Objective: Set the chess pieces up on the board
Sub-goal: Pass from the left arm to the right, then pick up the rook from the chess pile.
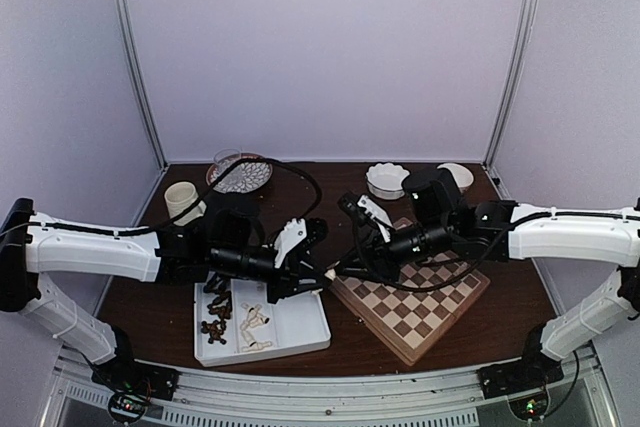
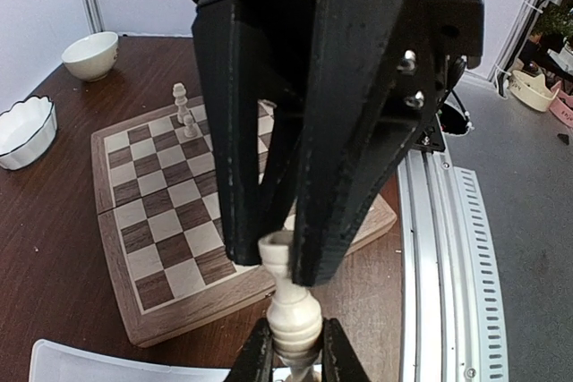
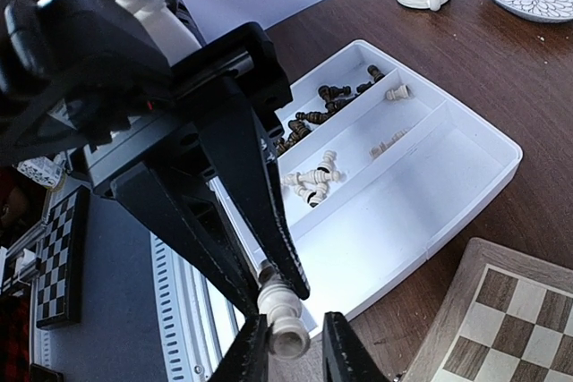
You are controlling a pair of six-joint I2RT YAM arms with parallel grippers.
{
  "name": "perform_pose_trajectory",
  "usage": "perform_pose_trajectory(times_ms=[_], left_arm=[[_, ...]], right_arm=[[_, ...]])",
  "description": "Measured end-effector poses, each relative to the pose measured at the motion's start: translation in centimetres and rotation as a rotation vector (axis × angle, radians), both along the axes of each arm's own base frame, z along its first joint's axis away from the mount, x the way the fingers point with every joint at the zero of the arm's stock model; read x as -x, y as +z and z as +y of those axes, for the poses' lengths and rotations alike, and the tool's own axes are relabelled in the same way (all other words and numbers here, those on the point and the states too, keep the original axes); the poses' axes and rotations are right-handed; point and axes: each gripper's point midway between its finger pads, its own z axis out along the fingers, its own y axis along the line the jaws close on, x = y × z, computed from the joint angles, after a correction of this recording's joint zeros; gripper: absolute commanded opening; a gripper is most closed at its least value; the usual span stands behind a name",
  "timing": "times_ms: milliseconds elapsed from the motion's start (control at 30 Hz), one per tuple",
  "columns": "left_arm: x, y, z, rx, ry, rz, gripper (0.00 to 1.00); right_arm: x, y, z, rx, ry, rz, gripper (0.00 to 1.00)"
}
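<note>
A cream chess piece [image 2: 292,315] hangs in the air between the two arms, just left of the board [image 1: 420,299]. My left gripper [image 2: 295,335] is shut on its bulbous body. My right gripper [image 3: 291,330] comes from the opposite side, its black fingers [image 2: 345,167] closing on the piece's narrow flared end [image 3: 283,319]. In the top view the two grippers meet tip to tip over the tray's right edge [image 1: 322,319]. Two cream pieces [image 2: 184,114] stand upright near the middle of the board's far edge.
A white compartment tray [image 3: 439,194] holds several dark pieces [image 3: 313,118] and several cream pieces [image 3: 315,181]. Two white bowls [image 1: 386,180] [image 1: 457,175] sit behind the board. A ribbed cup [image 1: 183,199] and a glass on a patterned plate [image 1: 240,173] stand at the back left.
</note>
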Motion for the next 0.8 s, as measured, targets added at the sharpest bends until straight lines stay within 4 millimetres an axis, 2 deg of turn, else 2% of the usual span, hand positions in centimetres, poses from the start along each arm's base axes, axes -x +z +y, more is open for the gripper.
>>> perform_pose_trajectory(times_ms=[100,300,400,600,800], left_arm=[[0.1,0.0,0.0,0.001,-0.002,0.000,0.13],[0.1,0.1,-0.1,0.001,-0.003,-0.006,0.49],[0.1,0.2,-0.1,0.005,-0.003,-0.008,0.57],[-0.1,0.7,-0.2,0.025,0.010,-0.020,0.55],[-0.2,0.7,-0.2,0.024,0.018,-0.020,0.41]], right_arm=[[-0.1,0.2,0.1,-0.001,-0.001,0.003,0.09],[-0.2,0.2,0.1,0.003,-0.008,-0.001,0.03],[-0.4,0.3,0.0,0.002,-0.021,-0.011,0.03],[-0.3,2.2,-0.4,-0.045,-0.036,-0.051,0.03],[-0.1,3.1,-0.7,-0.074,-0.038,-0.070,0.03]])
